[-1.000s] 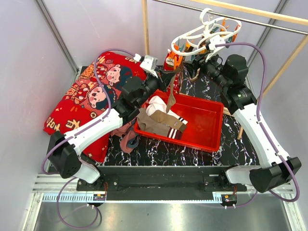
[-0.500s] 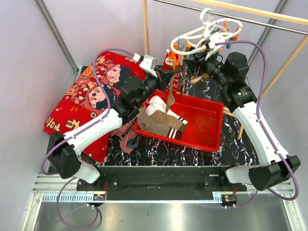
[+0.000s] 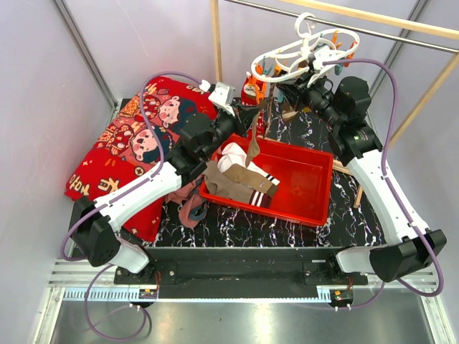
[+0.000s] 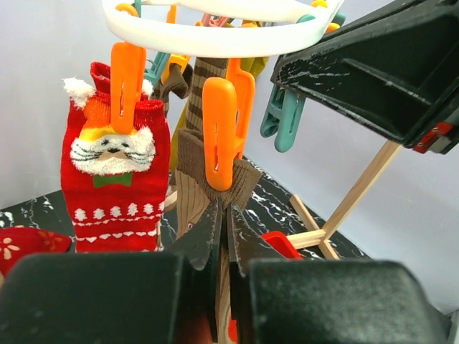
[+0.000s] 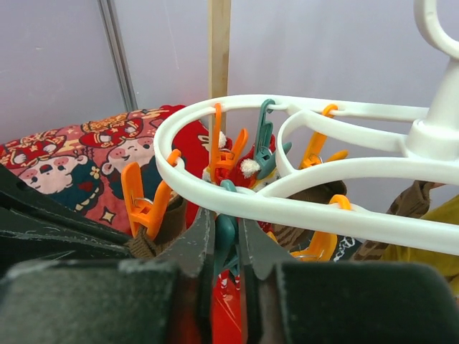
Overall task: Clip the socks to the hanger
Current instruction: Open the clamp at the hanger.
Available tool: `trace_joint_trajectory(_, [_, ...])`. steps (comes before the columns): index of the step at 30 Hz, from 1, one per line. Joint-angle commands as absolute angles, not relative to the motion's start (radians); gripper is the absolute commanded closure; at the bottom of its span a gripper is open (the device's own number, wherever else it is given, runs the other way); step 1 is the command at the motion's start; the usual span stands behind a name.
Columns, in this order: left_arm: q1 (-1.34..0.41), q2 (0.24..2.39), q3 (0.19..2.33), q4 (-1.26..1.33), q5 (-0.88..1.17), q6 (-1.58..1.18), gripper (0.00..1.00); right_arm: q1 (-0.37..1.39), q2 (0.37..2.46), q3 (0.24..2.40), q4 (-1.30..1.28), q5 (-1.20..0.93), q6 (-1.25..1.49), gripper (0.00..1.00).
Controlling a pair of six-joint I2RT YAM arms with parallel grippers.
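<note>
The white hanger [image 3: 301,51] hangs from the metal rod at the back. A taupe-brown sock [image 4: 190,193] hangs from an orange peg [image 4: 222,129] on its ring [image 4: 215,39], next to a red Christmas sock [image 4: 115,179]. My left gripper [image 4: 224,215] is shut on the brown sock just below that peg; from above the sock [image 3: 255,140] trails down over the tray. My right gripper [image 5: 224,226] is shut on a teal peg [image 5: 226,233] under the ring [image 5: 301,208]. More socks [image 3: 240,179] lie in the red tray.
The red tray [image 3: 315,215] sits mid-table. A red cartoon-print cushion [image 3: 136,136] lies at the left, with a mauve cloth bundle [image 3: 190,208] at its edge. Thin wooden poles [image 3: 215,43] frame the back and right. My right gripper's dark finger [image 4: 380,72] reaches in close above the left one.
My right gripper has closed onto the teal peg and the hanger has tipped a little leftward. The left arm has held its place with the brown sock.
</note>
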State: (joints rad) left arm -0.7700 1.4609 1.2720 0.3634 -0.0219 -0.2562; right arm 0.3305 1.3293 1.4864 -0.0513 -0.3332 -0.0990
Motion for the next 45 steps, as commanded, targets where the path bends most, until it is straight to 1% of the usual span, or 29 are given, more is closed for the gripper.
trace_joint_trajectory(1, [-0.753, 1.439, 1.305, 0.391, -0.011, -0.174, 0.89, 0.334, 1.304, 1.509, -0.041, -0.361, -0.014, 0.95])
trace_joint_trajectory(3, [-0.739, 1.454, 1.307, 0.397, -0.005, -0.157, 0.85, 0.334, 1.302, 1.502, -0.043, -0.362, 0.023, 0.99])
trace_joint_trajectory(4, [-0.736, 1.459, 1.313, 0.399, -0.005, -0.143, 0.80, 0.334, 1.301, 1.500, -0.044, -0.365, 0.058, 1.00])
trace_joint_trajectory(6, [-0.729, 1.468, 1.319, 0.400, 0.029, -0.129, 0.74, 0.336, 1.305, 1.494, -0.044, -0.379, 0.086, 1.00])
trace_joint_trajectory(7, [-0.727, 1.468, 1.319, 0.400, 0.044, -0.118, 0.70, 0.334, 1.307, 1.491, -0.044, -0.382, 0.104, 1.00])
trace_joint_trajectory(8, [-0.726, 1.467, 1.321, 0.400, 0.054, -0.112, 0.60, 0.334, 1.310, 1.488, -0.044, -0.383, 0.113, 1.00])
trace_joint_trajectory(9, [-0.726, 1.463, 1.319, 0.400, 0.061, -0.104, 0.57, 0.334, 1.312, 1.486, -0.044, -0.382, 0.120, 1.00])
trace_joint_trajectory(10, [-0.726, 1.453, 1.318, 0.394, 0.080, -0.091, 0.52, 0.334, 1.315, 1.486, -0.044, -0.380, 0.132, 1.00])
trace_joint_trajectory(11, [-0.726, 1.447, 1.306, 0.391, 0.089, -0.083, 0.45, 0.334, 1.319, 1.488, -0.044, -0.380, 0.138, 1.00])
trace_joint_trajectory(12, [-0.726, 1.436, 1.296, 0.388, 0.098, -0.074, 0.41, 0.334, 1.321, 1.489, -0.044, -0.379, 0.143, 1.00])
trace_joint_trajectory(15, [-0.727, 1.385, 1.249, 0.367, 0.138, -0.029, 0.31, 0.336, 1.335, 1.494, -0.043, -0.380, 0.158, 1.00])
trace_joint_trajectory(19, [-0.744, 1.332, 1.194, 0.281, 0.219, 0.066, 0.23, 0.334, 1.348, 1.494, -0.037, -0.380, 0.169, 1.00])
trace_joint_trajectory(21, [-0.785, 1.313, 1.166, 0.209, 0.233, 0.118, 0.20, 0.334, 1.353, 1.493, -0.037, -0.379, 0.170, 1.00])
trace_joint_trajectory(25, [-0.851, 1.357, 1.173, 0.045, 0.253, 0.234, 0.20, 0.336, 1.355, 1.485, -0.034, -0.377, 0.170, 1.00])
trace_joint_trajectory(26, [-0.871, 1.399, 1.184, 0.010, 0.250, 0.248, 0.20, 0.334, 1.355, 1.482, -0.035, -0.376, 0.172, 1.00])
trace_joint_trajectory(27, [-0.882, 1.422, 1.201, -0.068, 0.238, 0.259, 0.21, 0.334, 1.355, 1.480, -0.034, -0.376, 0.170, 1.00])
trace_joint_trajectory(30, [-0.926, 1.509, 1.256, -0.170, 0.152, 0.290, 0.22, 0.336, 1.353, 1.474, -0.029, -0.370, 0.169, 1.00])
trace_joint_trajectory(34, [-0.953, 1.604, 1.285, -0.212, 0.095, 0.301, 0.23, 0.334, 1.353, 1.463, -0.028, -0.359, 0.161, 1.00])
trace_joint_trajectory(39, [-0.954, 1.750, 1.416, -0.322, 0.020, 0.308, 0.28, 0.334, 1.356, 1.460, -0.028, -0.359, 0.164, 1.00])
trace_joint_trajectory(45, [-0.965, 1.922, 1.564, -0.403, 0.003, 0.304, 0.32, 0.334, 1.351, 1.454, -0.029, -0.351, 0.160, 1.00])
